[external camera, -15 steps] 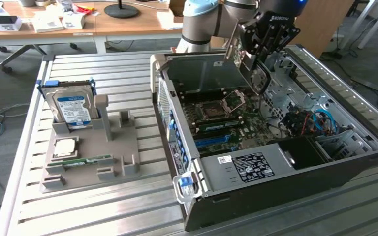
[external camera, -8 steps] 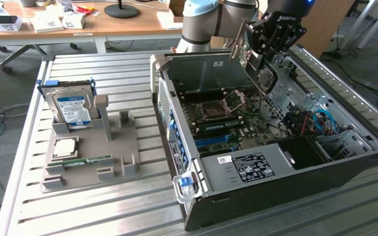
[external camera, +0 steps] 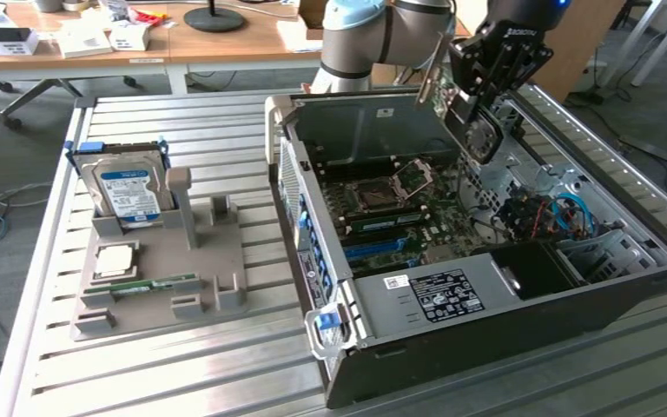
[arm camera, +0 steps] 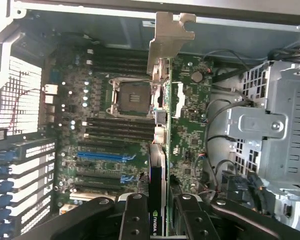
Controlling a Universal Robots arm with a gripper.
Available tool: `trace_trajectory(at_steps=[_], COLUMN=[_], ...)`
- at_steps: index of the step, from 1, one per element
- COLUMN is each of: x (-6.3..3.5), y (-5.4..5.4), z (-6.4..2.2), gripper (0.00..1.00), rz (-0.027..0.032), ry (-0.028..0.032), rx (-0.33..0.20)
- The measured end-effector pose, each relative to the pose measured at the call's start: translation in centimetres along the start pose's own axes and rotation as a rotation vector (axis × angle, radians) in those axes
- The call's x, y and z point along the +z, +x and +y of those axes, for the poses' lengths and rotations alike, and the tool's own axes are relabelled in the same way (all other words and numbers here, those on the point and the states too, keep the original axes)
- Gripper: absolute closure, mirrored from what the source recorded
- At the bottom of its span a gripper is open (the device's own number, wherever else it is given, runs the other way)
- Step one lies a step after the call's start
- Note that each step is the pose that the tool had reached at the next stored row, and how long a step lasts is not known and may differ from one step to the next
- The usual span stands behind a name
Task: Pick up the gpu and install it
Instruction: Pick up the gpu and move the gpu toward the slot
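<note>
End effector (external camera: 474,106) clamped on gpu (external camera: 485,139), card hanging above motherboard (external camera: 403,207) inside open case (external camera: 485,340).

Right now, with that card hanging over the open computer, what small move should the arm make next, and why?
Probably carry the gpu sideways over the blue expansion slot: the gripper clamps it above the motherboard, clear of the board, and it sits beside that slot, not over it.

Black gripper (arm camera: 157,212) jaws clamp a thin green-and-black gpu card (arm camera: 157,170) edge-on, silvery metal bracket (arm camera: 171,37) at its far end. A green motherboard (arm camera: 115,130) lies beyond.
</note>
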State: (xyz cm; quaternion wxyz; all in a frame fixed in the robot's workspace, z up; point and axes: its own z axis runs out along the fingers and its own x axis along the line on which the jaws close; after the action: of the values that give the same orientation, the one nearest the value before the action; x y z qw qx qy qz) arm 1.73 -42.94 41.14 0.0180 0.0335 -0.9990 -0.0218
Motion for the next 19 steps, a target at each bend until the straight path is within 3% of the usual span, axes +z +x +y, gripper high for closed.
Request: trace_trajectory(at_steps=[19], x=[-0.17], y=[-4.3], z=[-0.29], gripper=[0.74], rz=[0.0001], ry=[0.0001], rx=[-0.003])
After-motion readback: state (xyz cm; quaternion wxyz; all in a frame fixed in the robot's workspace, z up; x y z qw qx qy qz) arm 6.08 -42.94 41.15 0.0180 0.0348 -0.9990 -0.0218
